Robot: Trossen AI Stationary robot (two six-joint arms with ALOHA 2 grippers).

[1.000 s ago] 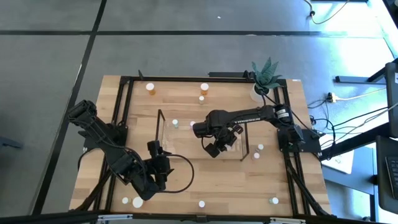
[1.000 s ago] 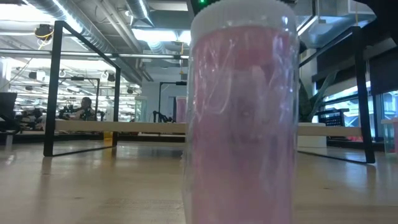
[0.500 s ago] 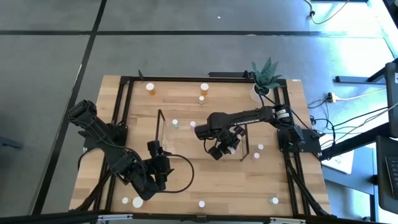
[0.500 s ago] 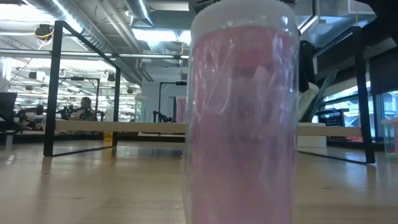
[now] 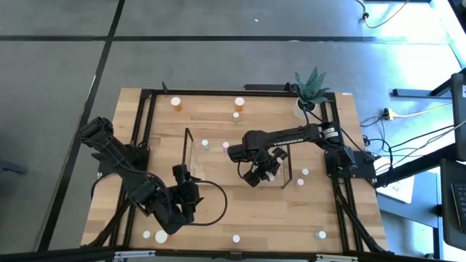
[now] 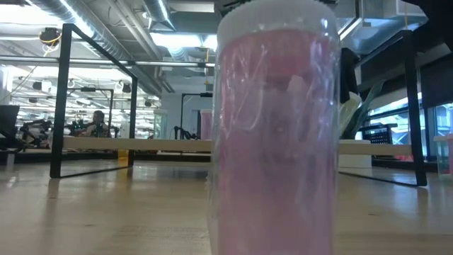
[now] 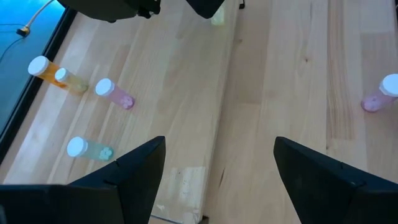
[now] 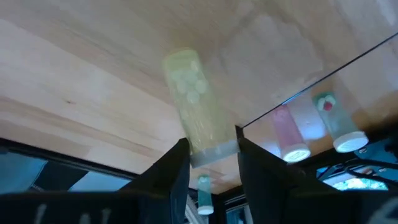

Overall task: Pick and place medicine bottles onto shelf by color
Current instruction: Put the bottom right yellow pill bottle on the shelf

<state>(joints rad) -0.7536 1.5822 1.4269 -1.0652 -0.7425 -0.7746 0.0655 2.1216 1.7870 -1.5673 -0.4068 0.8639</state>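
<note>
**Right gripper clamped on a pale green bottle over the shelf**

Seen from above: right gripper (image 5: 256,175) reached in over the shelf (image 5: 191,138) near mid-table, above its right half. In the right wrist view, fingers (image 8: 166,174) closed narrowly on either side of a yellowish-green bottle (image 8: 193,109), gripped near its white cap, body pointing away toward the wood. Close beside it, past a clear shelf edge (image 8: 323,78), a pink bottle (image 8: 290,130) and a green one (image 8: 336,127) standing side by side, white caps toward the camera.

Left gripper (image 5: 186,198) parked near the table's front-left part, close to the shelf. In the left wrist view, its fingers (image 7: 134,171) spread wide with only bare wood between them, touching nothing. Ahead of them on the table (image 7: 280,74): an orange bottle (image 7: 50,71), a pink one (image 7: 115,94) just beside it, a green one (image 7: 87,149) nearer, and another pink one (image 7: 380,94) at the far side.

From above, more bottles scattered about: an orange one (image 5: 176,104) and another (image 5: 239,102) near the back edge, white caps (image 5: 161,236) along the front edge. Potted plant (image 5: 312,87) at the back-right corner.

In the low view, a pink bottle (image 6: 276,134) right against the lens, filling the middle.
</note>
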